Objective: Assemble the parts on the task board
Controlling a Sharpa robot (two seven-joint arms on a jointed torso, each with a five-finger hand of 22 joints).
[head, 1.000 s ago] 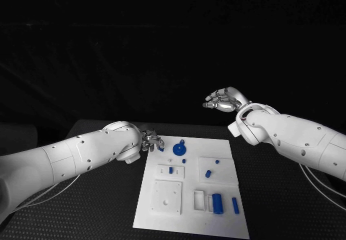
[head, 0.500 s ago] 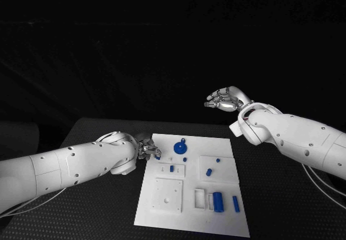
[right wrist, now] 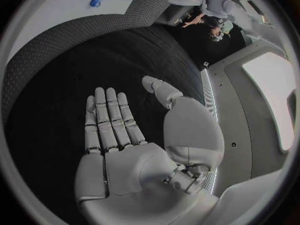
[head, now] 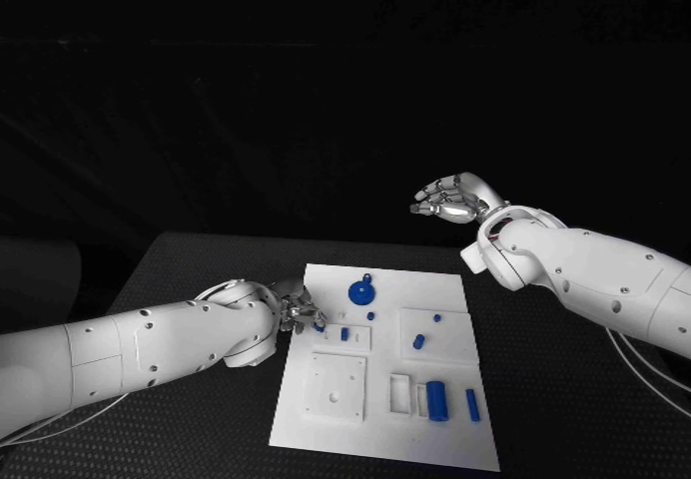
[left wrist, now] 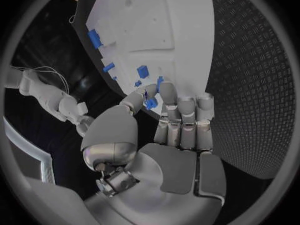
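Observation:
The white task board (head: pixel 377 442) lies in the middle of the black table. On it are a round blue disc (head: pixel 361 291), a small blue peg (head: pixel 345 334), a thick blue cylinder (head: pixel 436 400) and a slim blue bar (head: pixel 471 405). My left hand (head: pixel 299 306) is over the board's left edge and pinches a small blue part (left wrist: pixel 150 103) between thumb and a finger. My right hand (head: pixel 453 198) hangs high over the table's far side, away from the board, with its fingers part open and nothing in it.
Raised white blocks (head: pixel 336 388) with holes and slots stand on the board's near half. More blue parts (head: pixel 419 341) sit in the block at the board's right. Bare black table (head: pixel 188 419) surrounds the board.
My left hand has drawn back along the board's left edge toward the near side and is still at about the same height. The right hand has stayed where it was.

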